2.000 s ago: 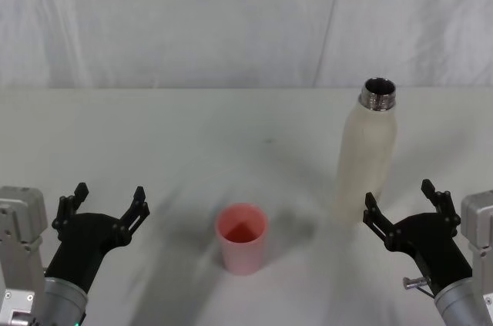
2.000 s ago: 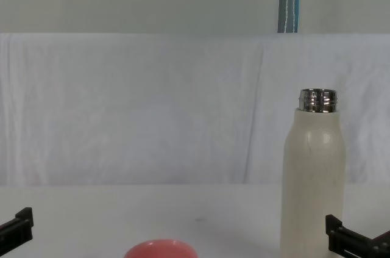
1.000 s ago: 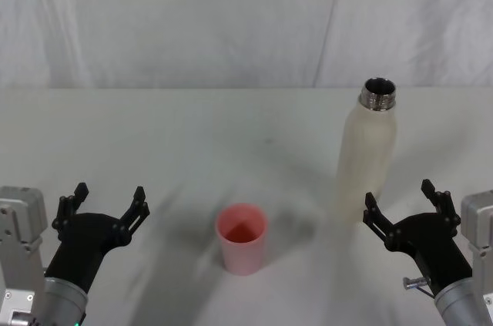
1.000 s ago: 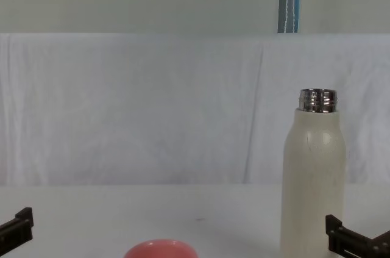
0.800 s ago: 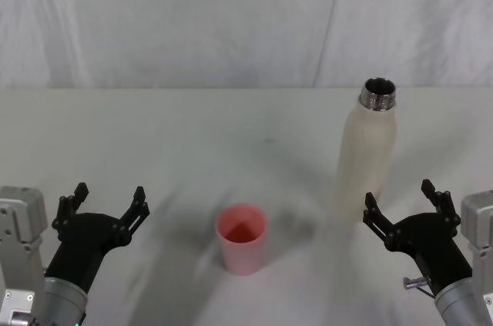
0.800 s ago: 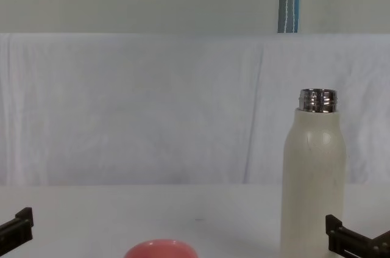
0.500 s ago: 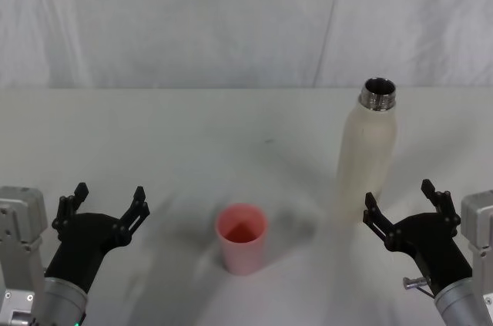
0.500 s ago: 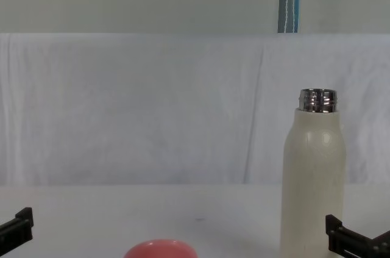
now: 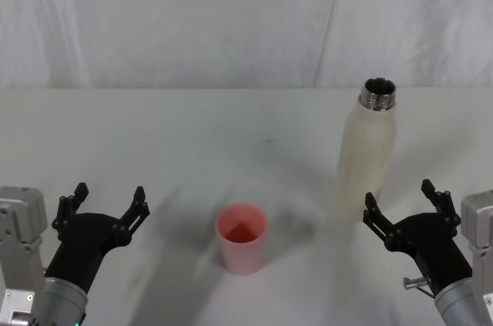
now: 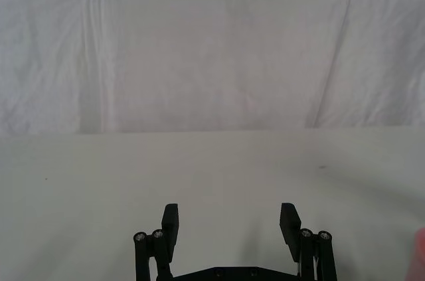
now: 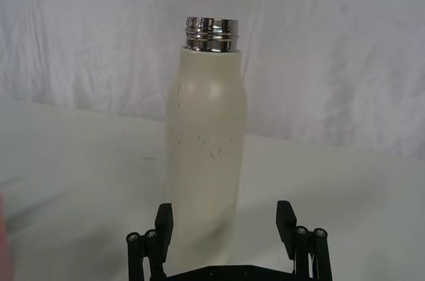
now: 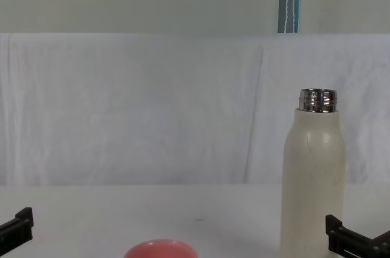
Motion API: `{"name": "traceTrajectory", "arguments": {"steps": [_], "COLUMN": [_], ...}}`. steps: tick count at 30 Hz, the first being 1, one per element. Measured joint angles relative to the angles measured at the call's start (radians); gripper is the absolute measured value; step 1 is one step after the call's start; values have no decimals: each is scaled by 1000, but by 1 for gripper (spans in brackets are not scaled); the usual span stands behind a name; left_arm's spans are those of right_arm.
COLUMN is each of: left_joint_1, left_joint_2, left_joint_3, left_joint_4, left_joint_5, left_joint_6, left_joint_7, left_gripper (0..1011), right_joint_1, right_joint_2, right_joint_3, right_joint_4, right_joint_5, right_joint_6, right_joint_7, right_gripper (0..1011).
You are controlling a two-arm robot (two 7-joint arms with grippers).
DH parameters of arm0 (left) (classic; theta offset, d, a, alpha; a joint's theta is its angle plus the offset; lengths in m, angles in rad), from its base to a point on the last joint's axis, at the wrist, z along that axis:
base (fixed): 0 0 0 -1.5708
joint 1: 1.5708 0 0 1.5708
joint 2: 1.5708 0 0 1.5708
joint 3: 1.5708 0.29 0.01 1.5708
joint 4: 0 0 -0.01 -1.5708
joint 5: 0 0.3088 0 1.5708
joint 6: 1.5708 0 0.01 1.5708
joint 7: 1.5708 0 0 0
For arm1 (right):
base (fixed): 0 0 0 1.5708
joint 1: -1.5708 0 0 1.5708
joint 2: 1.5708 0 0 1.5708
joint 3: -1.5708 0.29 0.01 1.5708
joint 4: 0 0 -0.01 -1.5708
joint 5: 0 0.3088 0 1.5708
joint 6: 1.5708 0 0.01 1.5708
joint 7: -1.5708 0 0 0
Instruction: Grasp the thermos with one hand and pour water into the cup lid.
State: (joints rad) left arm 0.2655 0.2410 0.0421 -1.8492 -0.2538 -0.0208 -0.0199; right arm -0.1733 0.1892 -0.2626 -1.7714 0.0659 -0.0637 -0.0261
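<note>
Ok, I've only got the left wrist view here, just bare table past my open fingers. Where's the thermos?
Observer: The thermos stands upright on the table's right side, just beyond the open right gripper.
Operator: Is its cap off?
Observer: Yes, the steel neck is open, no cap on it.
Operator: And the cup lid?
Observer: The cup lid sits upright near the table's middle, between the left gripper and the right one.
</note>
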Motion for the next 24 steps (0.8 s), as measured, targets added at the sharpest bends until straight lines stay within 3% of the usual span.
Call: {"name": "traceTrajectory", "arguments": {"steps": [24], "left_joint_1": [0], "left_joint_2": [0], "left_joint_3": [0], "left_joint_4": [0], "left_joint_5": [0], "left_joint_6": [0], "left_joint_7": [0], "left_gripper": [1001], "right_joint_1": [0], "right_joint_2": [0], "right_joint_3": [0], "right_joint_4": [0], "right_joint_5": [0], "right_joint_6": [0], "right_joint_7": [0], "right_gripper": [1001]}}
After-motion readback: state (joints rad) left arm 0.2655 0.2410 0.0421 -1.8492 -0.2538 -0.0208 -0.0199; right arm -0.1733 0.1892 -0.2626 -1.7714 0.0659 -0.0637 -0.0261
